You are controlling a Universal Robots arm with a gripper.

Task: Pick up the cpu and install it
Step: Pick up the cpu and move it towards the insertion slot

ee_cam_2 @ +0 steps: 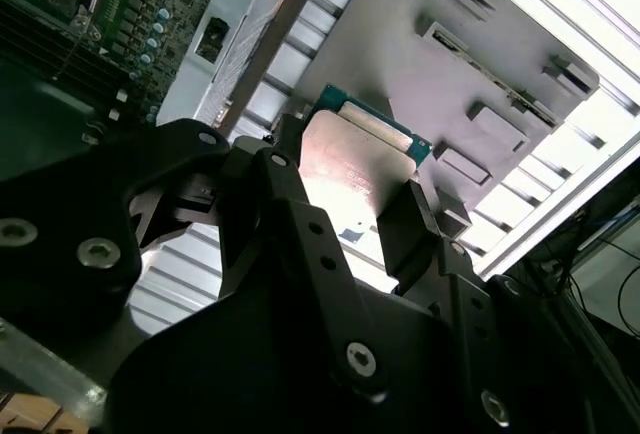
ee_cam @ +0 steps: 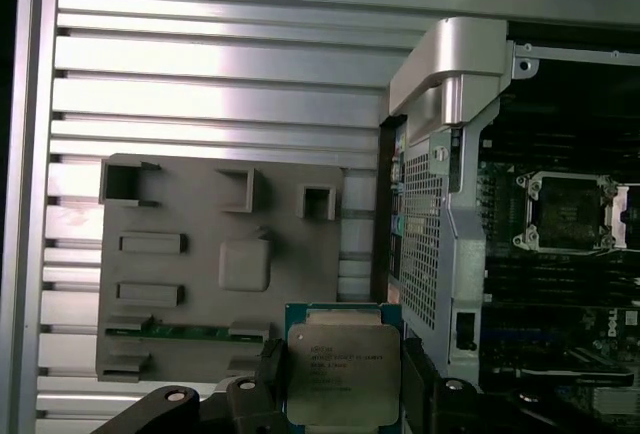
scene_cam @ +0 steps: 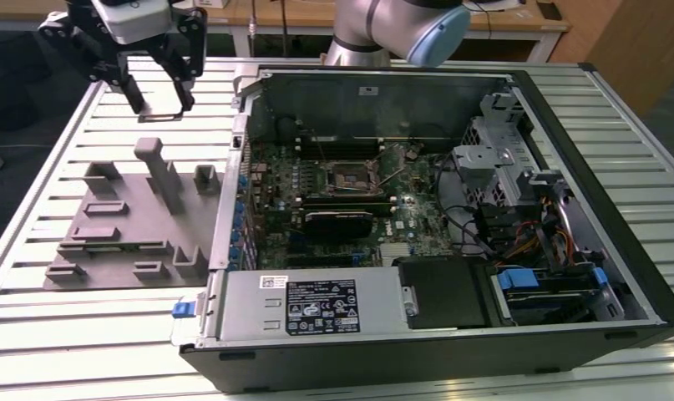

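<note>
The cpu is a flat square chip with a silver top and a green rim, held by its two side edges between my black fingers. The second wrist view shows the cpu from its other side, clamped the same way. In the exterior view my gripper hangs in the air past the far end of the grey fixture plate, to the exterior view's left of the open computer case. The open cpu socket lies on the motherboard, well apart from the gripper; the socket is also in the first wrist view.
The grey fixture plate has raised blocks and a tall post. A green strip lies in one of its slots. The case wall stands between fixture and motherboard. The arm's base rises behind the case on the slatted metal table.
</note>
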